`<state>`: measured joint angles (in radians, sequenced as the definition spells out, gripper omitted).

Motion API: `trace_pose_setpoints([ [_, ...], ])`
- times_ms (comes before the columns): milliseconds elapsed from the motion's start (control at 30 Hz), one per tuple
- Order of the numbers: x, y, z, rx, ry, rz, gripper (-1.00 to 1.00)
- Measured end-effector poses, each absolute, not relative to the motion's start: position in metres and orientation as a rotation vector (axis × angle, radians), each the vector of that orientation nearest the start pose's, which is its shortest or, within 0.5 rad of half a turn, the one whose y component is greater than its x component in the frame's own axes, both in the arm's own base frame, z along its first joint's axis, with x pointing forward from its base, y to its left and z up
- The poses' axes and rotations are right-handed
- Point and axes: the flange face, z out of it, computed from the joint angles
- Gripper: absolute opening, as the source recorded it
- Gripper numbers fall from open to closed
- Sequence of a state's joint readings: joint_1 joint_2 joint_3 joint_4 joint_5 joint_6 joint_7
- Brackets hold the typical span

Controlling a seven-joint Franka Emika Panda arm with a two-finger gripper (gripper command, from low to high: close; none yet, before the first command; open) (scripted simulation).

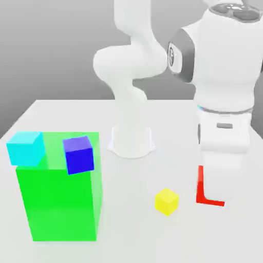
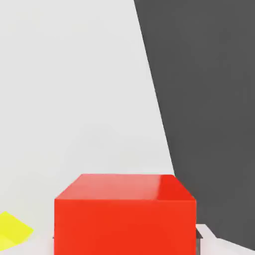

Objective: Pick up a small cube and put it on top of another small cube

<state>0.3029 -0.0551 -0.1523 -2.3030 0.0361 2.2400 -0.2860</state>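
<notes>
The small red cube (image 1: 202, 189) is held up above the white table at the exterior view's right, mostly hidden behind my hand. My gripper (image 1: 218, 194) is shut on it. In the hand view the red cube (image 2: 124, 214) sits close up between the jaws, its smooth top face showing. The yellow cube (image 1: 167, 201) rests on the table just to the exterior view's left of the red one, apart from it. A corner of the yellow cube (image 2: 12, 230) also shows in the hand view.
A tall green block (image 1: 59, 205) stands at the exterior view's left, with a cyan cube (image 1: 25, 148) and a dark blue cube (image 1: 78, 154) on top. The arm's white base (image 1: 131, 143) stands at the back middle. The table's edge (image 2: 159, 119) runs close beside the red cube.
</notes>
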Motion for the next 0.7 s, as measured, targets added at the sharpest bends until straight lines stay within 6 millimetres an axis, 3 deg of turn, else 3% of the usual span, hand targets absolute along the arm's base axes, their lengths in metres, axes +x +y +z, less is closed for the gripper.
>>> trace_pose_setpoints([
  [167,0.471,-0.016,0.423,-3.101,-0.315,0.006,-1.00],
  [300,0.434,-0.093,0.458,-3.134,-0.014,0.002,-1.00],
  [433,0.425,-0.109,0.415,-3.137,0.054,0.002,-1.00],
  [467,0.424,-0.109,0.406,-3.137,0.056,0.002,1.00],
  [700,0.424,-0.110,0.407,-3.140,0.058,0.000,1.00],
])
